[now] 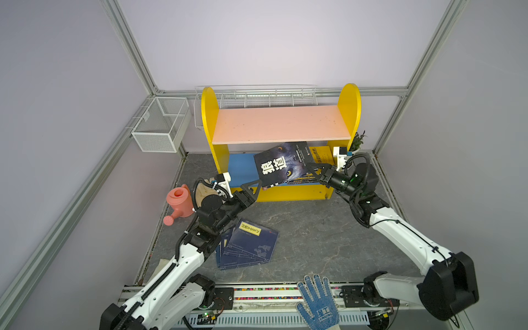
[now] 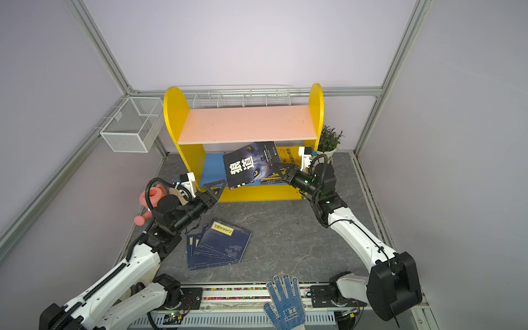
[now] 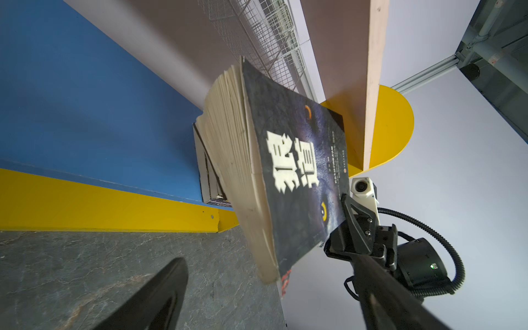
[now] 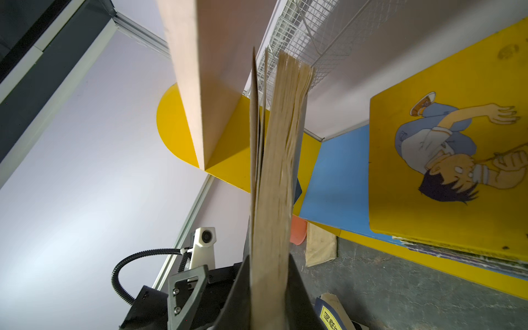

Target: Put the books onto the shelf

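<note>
The shelf [image 1: 280, 124] [image 2: 245, 124] has yellow sides, a pink upper board and a blue lower board [image 1: 241, 168]. A dark book [image 1: 281, 165] [image 2: 251, 165] [image 3: 297, 177] with large Chinese characters hangs tilted in front of the lower tier. My right gripper [image 1: 313, 168] [image 2: 278, 168] [image 4: 268, 285] is shut on its right edge. My left gripper [image 1: 253, 185] [image 2: 215, 187] [image 3: 267, 265] stands open at the book's lower left corner without gripping it. A yellow cartoon book [image 1: 323, 154] [image 4: 445, 160] lies on other books on the lower board. Several navy books [image 1: 251, 243] [image 2: 220, 244] lie fanned on the floor.
A pink watering can [image 1: 178, 204] and a beige cloth [image 1: 201, 191] sit behind the left arm. A white mesh basket [image 1: 160, 125] hangs on the left wall, a wire rack [image 1: 257, 97] behind the shelf. A potted plant [image 2: 328, 140] stands right of the shelf. A blue dotted glove [image 1: 317, 300] lies in front.
</note>
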`<act>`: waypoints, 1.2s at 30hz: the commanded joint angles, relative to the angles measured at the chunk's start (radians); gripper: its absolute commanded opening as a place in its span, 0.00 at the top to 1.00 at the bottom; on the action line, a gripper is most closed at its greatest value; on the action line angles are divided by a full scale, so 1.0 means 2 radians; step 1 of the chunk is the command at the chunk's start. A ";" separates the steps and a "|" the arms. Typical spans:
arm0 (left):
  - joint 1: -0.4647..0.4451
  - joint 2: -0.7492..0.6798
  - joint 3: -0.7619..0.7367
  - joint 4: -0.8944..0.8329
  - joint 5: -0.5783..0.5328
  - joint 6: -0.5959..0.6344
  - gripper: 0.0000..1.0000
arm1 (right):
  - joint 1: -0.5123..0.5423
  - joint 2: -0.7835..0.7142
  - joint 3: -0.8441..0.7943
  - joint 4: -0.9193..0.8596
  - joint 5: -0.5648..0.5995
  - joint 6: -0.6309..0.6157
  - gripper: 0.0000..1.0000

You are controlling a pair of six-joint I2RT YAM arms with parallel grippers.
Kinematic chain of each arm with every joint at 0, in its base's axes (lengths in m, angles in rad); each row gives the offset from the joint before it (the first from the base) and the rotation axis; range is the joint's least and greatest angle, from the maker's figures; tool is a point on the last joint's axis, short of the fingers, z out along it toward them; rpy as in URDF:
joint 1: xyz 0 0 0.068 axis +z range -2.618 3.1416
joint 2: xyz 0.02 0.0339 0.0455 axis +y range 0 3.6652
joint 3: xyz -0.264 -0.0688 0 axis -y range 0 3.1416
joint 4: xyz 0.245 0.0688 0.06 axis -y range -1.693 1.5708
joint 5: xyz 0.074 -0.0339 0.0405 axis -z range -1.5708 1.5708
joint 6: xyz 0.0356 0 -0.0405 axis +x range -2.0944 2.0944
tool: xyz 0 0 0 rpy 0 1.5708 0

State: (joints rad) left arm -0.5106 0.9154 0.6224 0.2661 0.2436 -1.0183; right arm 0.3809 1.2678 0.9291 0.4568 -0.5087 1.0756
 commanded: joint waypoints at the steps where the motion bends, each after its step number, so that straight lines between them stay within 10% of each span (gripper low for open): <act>1: 0.002 0.018 0.006 0.049 0.029 -0.012 0.14 | -0.001 -0.014 0.001 0.085 -0.013 0.032 0.94; 24: -0.005 0.091 0.022 0.173 0.074 -0.051 0.67 | 0.007 0.001 0.002 0.089 -0.011 0.038 0.94; 29: -0.005 0.086 0.022 0.153 0.037 -0.046 1.00 | 0.010 -0.008 -0.002 0.041 -0.001 0.010 0.94; 36: -0.005 0.090 0.057 0.061 -0.016 0.001 1.00 | 0.012 -0.049 0.002 -0.126 0.079 -0.075 0.82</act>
State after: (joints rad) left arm -0.5346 1.0912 0.6640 0.4641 0.3370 -1.0958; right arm 0.3992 1.2407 0.9276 0.3431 -0.4316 1.0458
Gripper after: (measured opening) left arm 0.092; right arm 0.166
